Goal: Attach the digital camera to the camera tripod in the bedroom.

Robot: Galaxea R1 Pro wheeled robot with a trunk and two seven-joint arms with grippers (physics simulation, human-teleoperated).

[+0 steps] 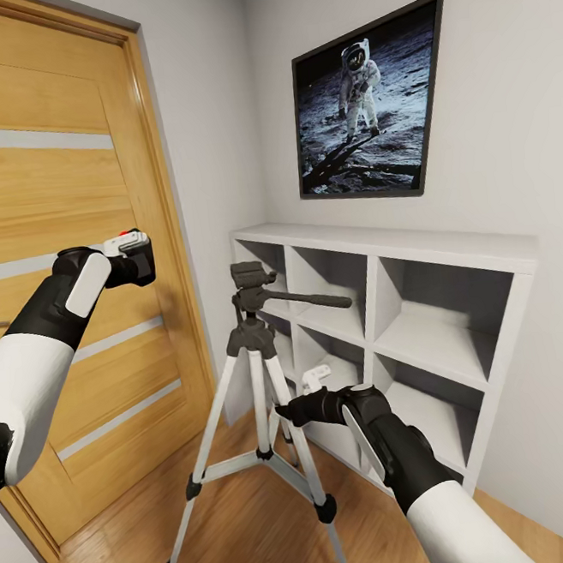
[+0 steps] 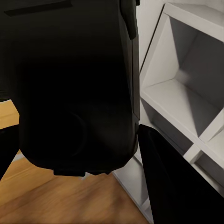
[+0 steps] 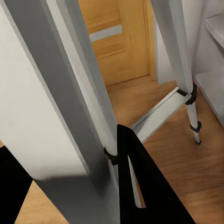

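Our left gripper [image 1: 138, 259] clamps the digital camera [image 1: 139, 262]; camera tripod [image 1: 248, 278] head sits at its 4 o'clock. Right gripper [image 1: 292, 411] straddles a leg, closure unclear.

camera tripod [image 1: 258, 378] between door [image 1: 63, 251] and shelf [image 1: 423, 319]

- Both arms have smooth, glossy white shells on the upper part, rounded like tubes.
- Toward the wrists the casing turns matte black, with a white oblong panel set into each forearm.
- The left end effector [image 1: 133, 260] is black.
- The right end effector [image 1: 298, 411] is black, tapering to dark, wedge-shaped fingers [image 3: 140, 186].
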